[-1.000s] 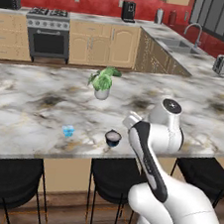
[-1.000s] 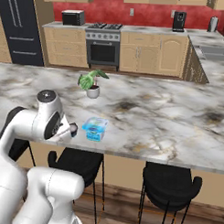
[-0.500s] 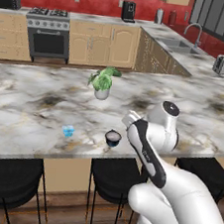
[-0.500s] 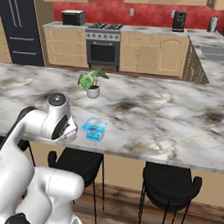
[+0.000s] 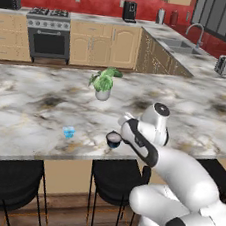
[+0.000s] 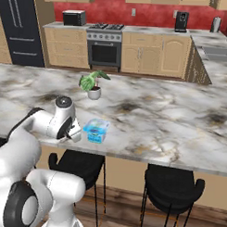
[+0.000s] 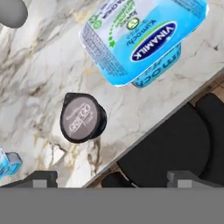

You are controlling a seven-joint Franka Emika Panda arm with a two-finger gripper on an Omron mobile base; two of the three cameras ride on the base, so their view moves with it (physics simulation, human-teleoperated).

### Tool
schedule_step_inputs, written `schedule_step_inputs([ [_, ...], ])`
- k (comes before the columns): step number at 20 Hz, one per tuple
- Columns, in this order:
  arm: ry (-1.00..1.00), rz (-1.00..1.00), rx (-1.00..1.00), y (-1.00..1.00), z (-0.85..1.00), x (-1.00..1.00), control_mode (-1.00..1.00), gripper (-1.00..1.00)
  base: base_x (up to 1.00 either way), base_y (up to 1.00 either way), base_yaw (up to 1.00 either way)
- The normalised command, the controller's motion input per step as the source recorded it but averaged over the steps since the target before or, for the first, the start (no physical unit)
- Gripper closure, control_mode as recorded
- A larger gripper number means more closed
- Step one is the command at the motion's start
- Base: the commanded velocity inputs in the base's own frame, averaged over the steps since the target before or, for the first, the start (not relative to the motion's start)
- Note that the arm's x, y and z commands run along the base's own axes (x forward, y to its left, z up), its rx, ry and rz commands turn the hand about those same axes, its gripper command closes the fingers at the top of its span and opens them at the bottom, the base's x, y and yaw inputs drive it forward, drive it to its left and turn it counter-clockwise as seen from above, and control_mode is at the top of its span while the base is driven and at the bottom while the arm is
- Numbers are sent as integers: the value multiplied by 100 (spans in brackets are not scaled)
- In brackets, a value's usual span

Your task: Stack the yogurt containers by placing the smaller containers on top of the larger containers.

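While my pincer (image 7: pixel 111 177) hangs spread apart, nothing sits between its tips.
Dark cup (image 7: pixel 82 117) at ten o'clock; blue tub (image 7: pixel 140 37) at twelve.

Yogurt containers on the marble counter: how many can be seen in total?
3. The dark cup stands near the counter's front edge, the tiny light-blue cup to its left in the left base view, the large blue tub on its other side. None looks hidden in the hand view.

Glossy veined marble counter (image 7: pixel 39 57); translucent blue plastic tub (image 7: pixel 144 39); dark matt-lidded cup (image 7: pixel 82 118).
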Motion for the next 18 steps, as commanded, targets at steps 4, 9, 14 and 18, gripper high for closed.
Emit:
schedule_step_inputs([
  [4,8,0,0,0,-34,27,-100,-100,0,0,0],
  [9,4,0,0,1,-23,26,-100,-100,0,0,0],
  [14,0,0,0,15,-3,17,-100,-100,0,0,0],
  [18,-2,0,0,21,0,12,-100,-100,0,0,0],
])
